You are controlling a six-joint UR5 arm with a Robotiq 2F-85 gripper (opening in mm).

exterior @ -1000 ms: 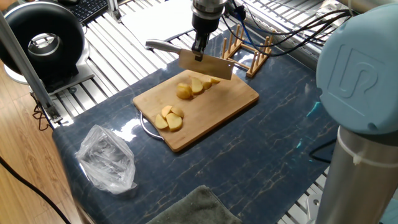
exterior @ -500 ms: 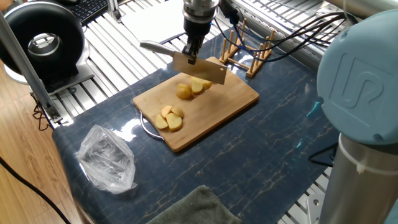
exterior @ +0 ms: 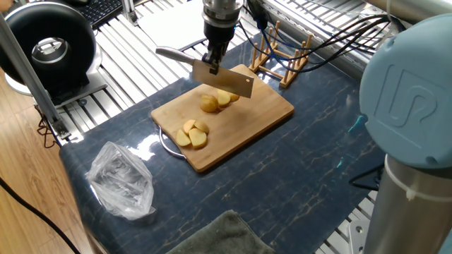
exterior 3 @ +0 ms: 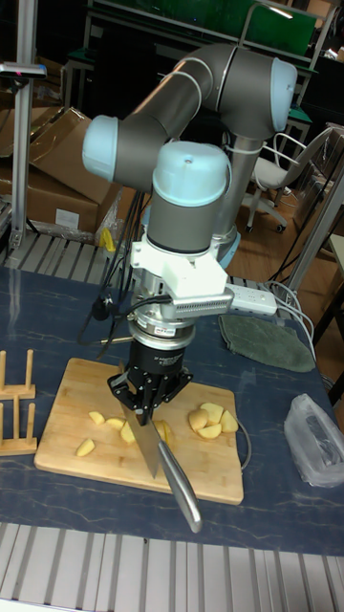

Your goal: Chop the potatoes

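Dark marbled worktop [exterior: 296, 176] carries a bamboo board [exterior: 268, 113] at its far middle. On the board lie the potatoes [exterior: 212, 103], one cluster mid-board and another [exterior: 191, 134] near its left corner. Above the mid-board cluster, the hand [exterior: 214, 58] grips a cleaver [exterior: 224, 80], whose blade hangs just over those pieces; the left cluster sits nearer, apart.

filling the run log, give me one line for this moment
end effector: shut on knife | knife: over potatoes, contact unclear | cutting board: two potato groups | stage: chopping
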